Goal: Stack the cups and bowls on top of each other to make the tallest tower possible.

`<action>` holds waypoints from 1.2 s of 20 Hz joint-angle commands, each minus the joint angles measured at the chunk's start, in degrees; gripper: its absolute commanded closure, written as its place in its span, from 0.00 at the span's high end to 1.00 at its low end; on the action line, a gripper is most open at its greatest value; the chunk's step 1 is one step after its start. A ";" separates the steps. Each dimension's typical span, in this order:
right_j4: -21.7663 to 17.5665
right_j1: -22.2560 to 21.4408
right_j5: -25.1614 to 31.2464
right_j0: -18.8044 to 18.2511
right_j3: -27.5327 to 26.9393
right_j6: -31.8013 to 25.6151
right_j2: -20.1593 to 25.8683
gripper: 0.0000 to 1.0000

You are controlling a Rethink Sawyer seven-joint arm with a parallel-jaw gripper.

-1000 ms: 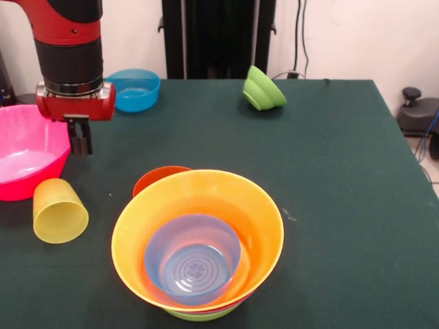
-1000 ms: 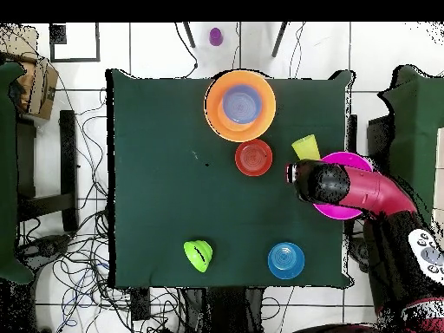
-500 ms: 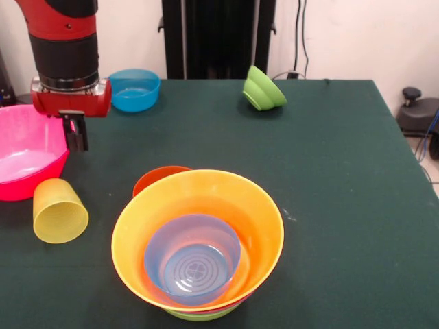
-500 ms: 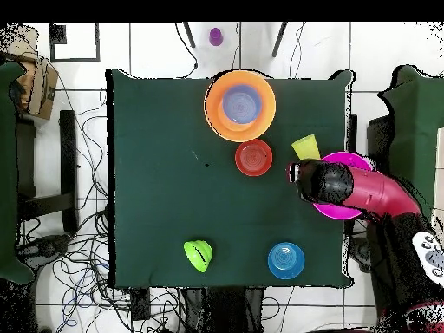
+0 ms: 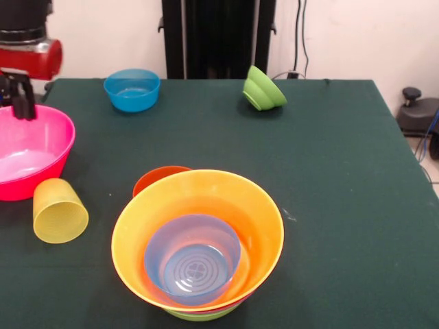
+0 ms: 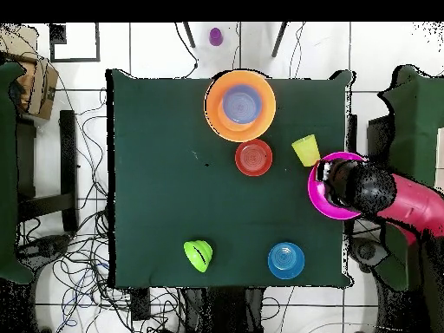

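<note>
The tower stands near the front edge: a wide orange bowl (image 5: pixel 260 219) with a purple bowl (image 5: pixel 193 259) nested inside and a lime-green rim (image 5: pixel 202 316) showing underneath. From overhead, the tower (image 6: pixel 240 105) is at the table's far side. A red-orange bowl (image 5: pixel 156 179) sits just behind it. The yellow cup (image 5: pixel 59 211) lies on its side beside a big pink bowl (image 5: pixel 63 130). My gripper (image 5: pixel 20 108) hangs over that pink bowl's far rim, holding nothing I can see. Overhead, the arm (image 6: pixel 373 189) covers much of the pink bowl (image 6: pixel 314 195).
A small blue bowl (image 5: pixel 132 89) sits upright at the far left. A lime-green bowl (image 5: pixel 263 89) rests tipped on its side at the far middle. The pink bowl overhangs the table's left edge. Cables run over the floor around the table.
The gripper has drawn back from beside the yellow cup, moving left and away over the pink bowl. The bowls and cup have stayed put.
</note>
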 commanded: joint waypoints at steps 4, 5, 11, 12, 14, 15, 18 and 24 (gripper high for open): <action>-1.58 4.62 -1.41 0.12 -0.63 1.76 1.50 0.00; -1.88 4.81 -1.66 0.67 -0.95 2.49 1.02 0.00; -2.60 6.75 -4.83 4.31 -2.26 6.56 -1.88 0.00; -2.49 7.15 -5.36 4.85 -2.45 7.07 -2.27 0.00; -2.31 7.97 -6.15 6.00 -3.06 7.88 -3.13 0.00; -2.29 8.30 -6.47 6.63 -3.39 8.26 -3.67 0.00; -2.20 9.11 -7.48 8.32 -4.12 9.19 -5.29 0.00; -1.48 9.54 -8.37 9.50 -4.26 8.09 -6.47 0.00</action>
